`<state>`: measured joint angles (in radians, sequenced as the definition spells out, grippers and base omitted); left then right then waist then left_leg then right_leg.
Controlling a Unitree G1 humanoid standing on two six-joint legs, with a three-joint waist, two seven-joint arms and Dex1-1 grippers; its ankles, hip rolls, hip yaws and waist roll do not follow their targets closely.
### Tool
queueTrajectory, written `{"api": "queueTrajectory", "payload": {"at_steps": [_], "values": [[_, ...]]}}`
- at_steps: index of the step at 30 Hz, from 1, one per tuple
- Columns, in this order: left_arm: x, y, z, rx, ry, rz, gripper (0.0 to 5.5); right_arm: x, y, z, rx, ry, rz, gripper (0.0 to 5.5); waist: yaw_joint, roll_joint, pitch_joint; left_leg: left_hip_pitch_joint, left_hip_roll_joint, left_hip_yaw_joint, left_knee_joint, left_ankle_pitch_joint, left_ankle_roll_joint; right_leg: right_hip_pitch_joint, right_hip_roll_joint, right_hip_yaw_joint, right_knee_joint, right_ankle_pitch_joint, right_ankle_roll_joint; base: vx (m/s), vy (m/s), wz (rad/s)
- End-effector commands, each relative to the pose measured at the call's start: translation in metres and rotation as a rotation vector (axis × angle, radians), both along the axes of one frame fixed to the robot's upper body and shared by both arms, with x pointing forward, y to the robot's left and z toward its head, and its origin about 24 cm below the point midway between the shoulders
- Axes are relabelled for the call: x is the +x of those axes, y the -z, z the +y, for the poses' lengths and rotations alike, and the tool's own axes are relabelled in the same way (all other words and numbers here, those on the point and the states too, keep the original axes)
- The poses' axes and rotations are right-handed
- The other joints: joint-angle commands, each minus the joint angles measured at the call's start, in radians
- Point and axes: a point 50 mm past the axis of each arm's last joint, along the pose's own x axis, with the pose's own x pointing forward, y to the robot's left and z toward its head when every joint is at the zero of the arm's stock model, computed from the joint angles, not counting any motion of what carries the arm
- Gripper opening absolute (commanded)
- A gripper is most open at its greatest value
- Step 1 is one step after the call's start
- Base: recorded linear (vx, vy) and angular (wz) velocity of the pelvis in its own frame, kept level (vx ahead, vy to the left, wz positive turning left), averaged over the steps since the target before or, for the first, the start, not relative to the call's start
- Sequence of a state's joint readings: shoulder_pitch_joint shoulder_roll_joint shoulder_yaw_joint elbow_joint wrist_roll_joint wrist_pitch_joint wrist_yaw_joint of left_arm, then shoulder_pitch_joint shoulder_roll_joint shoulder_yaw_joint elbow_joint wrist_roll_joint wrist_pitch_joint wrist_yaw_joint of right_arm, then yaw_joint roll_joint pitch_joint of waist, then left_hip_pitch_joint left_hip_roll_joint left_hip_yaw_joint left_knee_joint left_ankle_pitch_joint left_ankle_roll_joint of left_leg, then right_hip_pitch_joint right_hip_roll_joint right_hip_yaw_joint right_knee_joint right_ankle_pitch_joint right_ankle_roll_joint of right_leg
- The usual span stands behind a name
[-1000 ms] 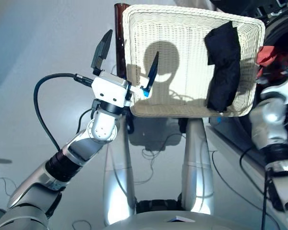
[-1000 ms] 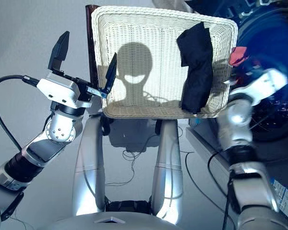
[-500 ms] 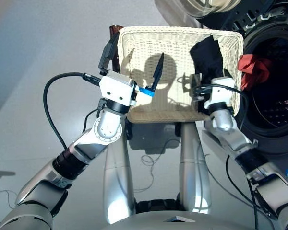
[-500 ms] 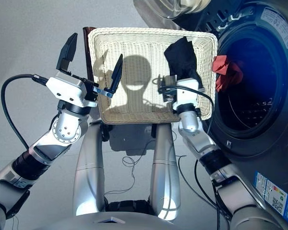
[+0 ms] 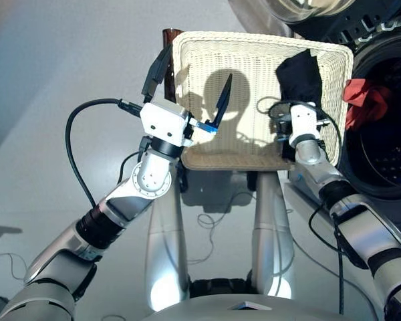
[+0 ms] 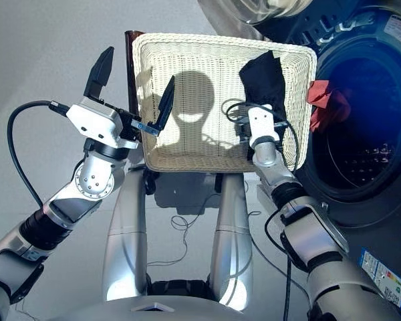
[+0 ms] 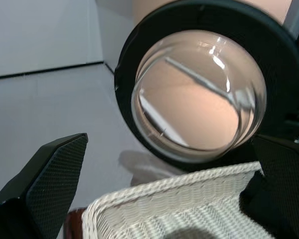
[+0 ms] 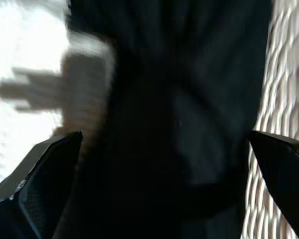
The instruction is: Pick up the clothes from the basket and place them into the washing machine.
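Our right claw (image 8: 154, 199) is spread wide, both fingers apart at the edges of the wrist view with nothing between them yet, and it hangs right over the black garment (image 5: 299, 72). That cloth fills nearly all we see from the right wrist, so we judge we are very close above it, though we cannot tell whether we touch it.

The black piece lies crumpled against the right-hand rim of the basket (image 5: 187, 80), bunched into folds. It looks soft and light, so we expect no resistance but plenty of slump. Best to pinch a thick fold near the middle of the heap, not a loose edge, and to stay clear of the wicker wall just beside it.

Our left claw (image 5: 190, 83) is open too, empty, poised over the basket's left rim.

Further right, the washing machine (image 6: 361, 194) gapes with its door (image 7: 194, 94) swung wide, and a coral-red garment (image 5: 364, 97) already hangs at the drum mouth. We see no navy piece from here.
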<state>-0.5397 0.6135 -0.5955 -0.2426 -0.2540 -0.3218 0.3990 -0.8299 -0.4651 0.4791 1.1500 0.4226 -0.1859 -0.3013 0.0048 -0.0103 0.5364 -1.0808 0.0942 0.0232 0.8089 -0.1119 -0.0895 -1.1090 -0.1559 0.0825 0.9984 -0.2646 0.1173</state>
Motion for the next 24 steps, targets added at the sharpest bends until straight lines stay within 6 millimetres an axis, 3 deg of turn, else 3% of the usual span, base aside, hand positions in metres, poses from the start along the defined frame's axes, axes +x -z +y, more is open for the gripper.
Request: {"api": "queueTrajectory", "payload": {"at_steps": [1, 7, 16, 24], "values": [[-0.02, -0.02, -0.012, -0.075, 0.118, -0.112, 5.5, 0.0, -0.014, -0.022, 0.027, 0.107, -0.061, 5.5, 0.001, 0.081, -0.016, 0.025, -0.01, 0.017, 0.016, -0.053, 0.018, -0.013, 0.014, -0.03, -0.078, 0.072, -0.013, 0.0, 0.0, 0.0], [-0.024, -0.023, -0.01, -0.094, 0.126, -0.113, 5.5, -0.001, -0.023, -0.037, 0.143, 0.211, -0.117, 5.5, 0.001, 0.097, -0.016, -0.025, -0.013, 0.016, 0.044, -0.058, 0.017, -0.069, 0.014, -0.028, -0.042, 0.062, -0.013, 0.0, 0.0, 0.0], [-0.029, -0.025, -0.007, -0.102, 0.161, -0.101, 5.5, 0.005, -0.043, -0.045, 0.152, 0.207, -0.135, 5.5, 0.007, 0.112, -0.016, -0.108, -0.011, 0.015, 0.105, -0.067, 0.015, -0.149, 0.014, -0.025, 0.011, 0.06, -0.014, 0.0, 0.0, 0.0], [-0.031, -0.025, -0.005, -0.098, 0.186, -0.088, 5.5, 0.005, -0.047, -0.053, 0.262, 0.21, -0.153, 5.5, 0.017, 0.128, -0.016, -0.148, -0.009, 0.018, 0.146, -0.077, 0.01, -0.195, 0.008, -0.022, 0.057, 0.044, -0.016, 0.01, -0.001, -0.007]]}}
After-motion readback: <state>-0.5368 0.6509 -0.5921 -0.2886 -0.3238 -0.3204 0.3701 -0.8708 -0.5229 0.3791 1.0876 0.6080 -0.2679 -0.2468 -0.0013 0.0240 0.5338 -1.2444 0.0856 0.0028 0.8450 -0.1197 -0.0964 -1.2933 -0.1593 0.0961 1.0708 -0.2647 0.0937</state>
